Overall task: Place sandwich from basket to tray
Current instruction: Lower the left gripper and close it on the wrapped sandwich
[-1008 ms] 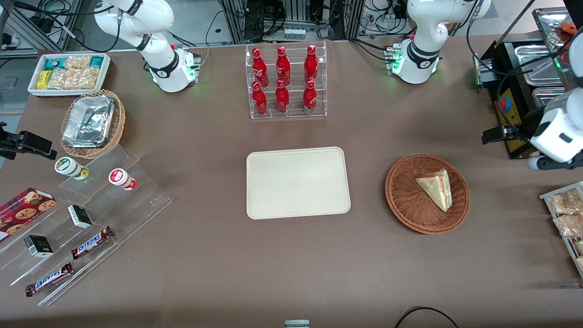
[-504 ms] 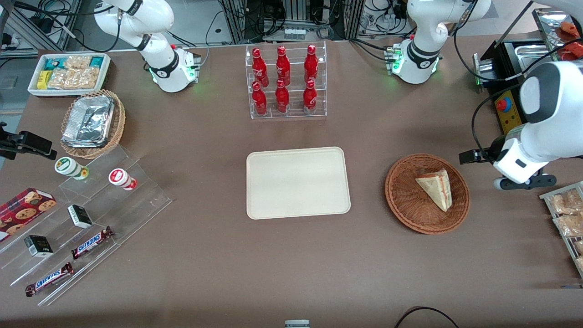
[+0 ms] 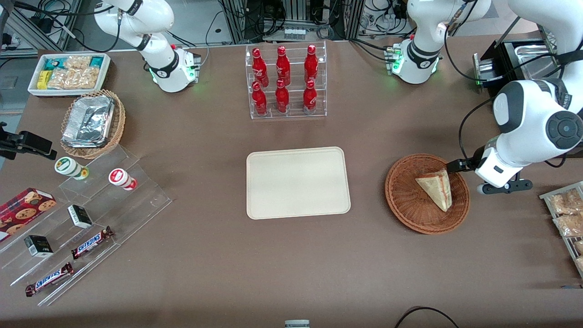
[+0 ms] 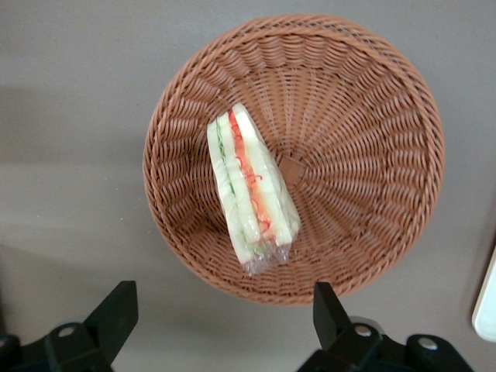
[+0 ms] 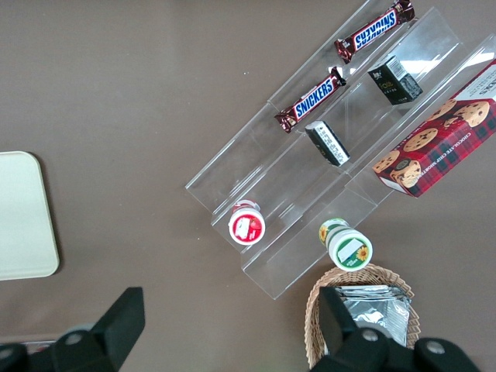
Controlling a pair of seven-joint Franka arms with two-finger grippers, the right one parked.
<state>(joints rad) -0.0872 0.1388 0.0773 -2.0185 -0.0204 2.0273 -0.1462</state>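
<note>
Reddish-brown woven basket — pale sandwich, red-green-yellow striped edge — cream tray

A robotics lab mocked up as a snack shop: arm bases and cable racks flank the bottle rack.

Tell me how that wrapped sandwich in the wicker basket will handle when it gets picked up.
The sandwich looks soft, so a hard squeeze would probably crush it. Its clear wrap may be slippery. It stands on its edge on the basket floor and could shift. The open end effector hovers above the basket's rim.
</note>
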